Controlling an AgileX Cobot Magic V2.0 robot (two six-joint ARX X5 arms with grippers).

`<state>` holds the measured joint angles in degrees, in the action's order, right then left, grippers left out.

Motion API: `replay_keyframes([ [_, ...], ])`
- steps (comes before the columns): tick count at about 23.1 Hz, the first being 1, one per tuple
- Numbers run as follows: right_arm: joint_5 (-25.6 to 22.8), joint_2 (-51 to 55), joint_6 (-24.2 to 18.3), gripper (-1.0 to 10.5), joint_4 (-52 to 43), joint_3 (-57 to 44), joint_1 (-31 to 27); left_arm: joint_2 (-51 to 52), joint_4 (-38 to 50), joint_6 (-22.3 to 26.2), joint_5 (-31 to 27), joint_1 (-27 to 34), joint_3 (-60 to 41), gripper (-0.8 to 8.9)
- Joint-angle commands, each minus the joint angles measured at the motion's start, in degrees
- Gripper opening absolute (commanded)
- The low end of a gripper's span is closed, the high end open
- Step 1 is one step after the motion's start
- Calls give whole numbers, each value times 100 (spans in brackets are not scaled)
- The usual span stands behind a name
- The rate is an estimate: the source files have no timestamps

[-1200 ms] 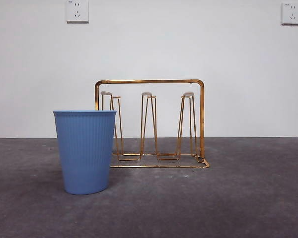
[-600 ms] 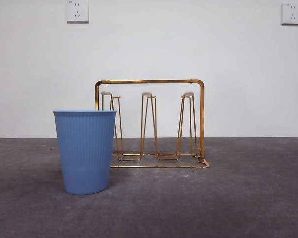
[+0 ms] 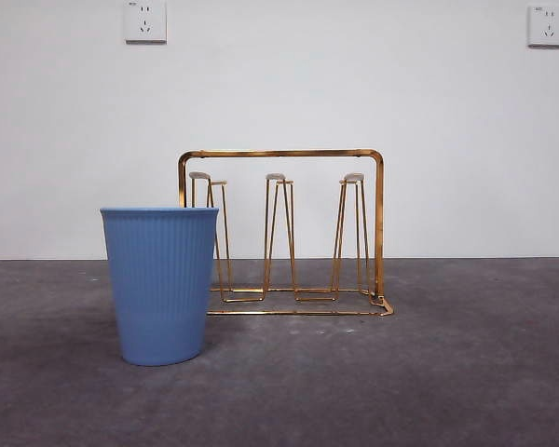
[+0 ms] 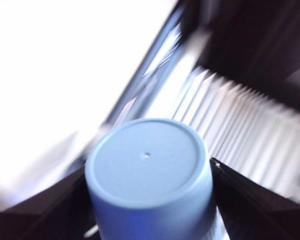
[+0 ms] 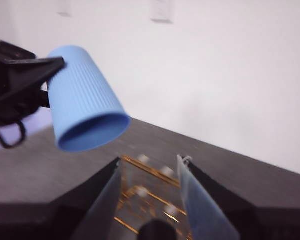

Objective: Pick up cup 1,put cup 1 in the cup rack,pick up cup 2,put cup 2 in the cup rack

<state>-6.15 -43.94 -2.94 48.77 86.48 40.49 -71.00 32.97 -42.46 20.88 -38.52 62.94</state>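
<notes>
Left gripper (image 4: 150, 210) has one blue cup (image 4: 149, 175) clamped and inverted mid-air, right gripper (image 5: 147, 200) hangs spread and empty, cup rack (image 3: 284, 233) holds nothing, second cup (image 3: 160, 284) sits untouched.

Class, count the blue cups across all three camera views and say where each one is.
2. One blue cup stands upright on the table in front of the cup rack. The other cup is held mouth-down in the air by the left gripper, above the rack. None seems hidden.
</notes>
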Motion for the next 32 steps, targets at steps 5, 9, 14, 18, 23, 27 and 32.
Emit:
replay_keyframes([
  [5, -450, 339, -146, 194, 503, -31, 0, -229, -2144, 2879, -1515, -695, 494, -6],
  [9, -501, 374, -160, 194, 658, -31, 0, -557, -2470, 3554, -2149, -962, 706, -6],
  [14, -503, 372, -160, 194, 809, -31, 0, -1073, -2470, 3827, -2634, -1029, 780, -6],
  [18, -527, 372, -160, 194, 852, -31, 0, -1458, -2404, 3851, -2997, -1019, 780, -6],
  [23, -542, 369, -160, 194, 866, -31, 0, -2004, -2389, 3995, -3213, -1010, 1008, -6],
  [27, -542, 372, -157, 190, 885, -31, 0, -2358, -2393, 3995, -3523, -1012, 1224, -6],
  [32, -546, 372, -157, 190, 986, -31, 0, -2564, -2472, 3967, -3840, -1012, 1318, -6],
])
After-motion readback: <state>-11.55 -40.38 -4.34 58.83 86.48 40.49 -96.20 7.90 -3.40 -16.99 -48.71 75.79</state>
